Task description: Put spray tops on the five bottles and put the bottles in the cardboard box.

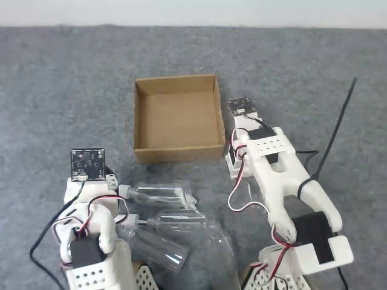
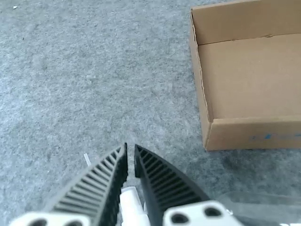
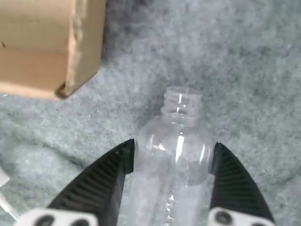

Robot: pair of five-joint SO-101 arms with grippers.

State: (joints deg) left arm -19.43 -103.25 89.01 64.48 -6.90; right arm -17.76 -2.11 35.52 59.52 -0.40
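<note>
In the right wrist view my right gripper (image 3: 174, 146) is open around a clear bottle (image 3: 181, 141) with a bare threaded neck, one finger on each side of its shoulder. It lies on the carpet close to a corner of the cardboard box (image 3: 47, 47). My left gripper (image 2: 130, 149) is shut on a white spray top (image 2: 129, 202), its tips almost touching above it. The open, empty cardboard box (image 1: 178, 118) sits mid-table. Several more clear bottles (image 1: 163, 194) lie between the arms, one with a white top (image 1: 125, 191).
Grey carpet covers the table. The left arm (image 1: 91, 241) stands at the front left and the right arm (image 1: 278, 175) at the front right beside the box. A black cable (image 1: 338, 121) runs along the right. Open carpet lies left of and behind the box.
</note>
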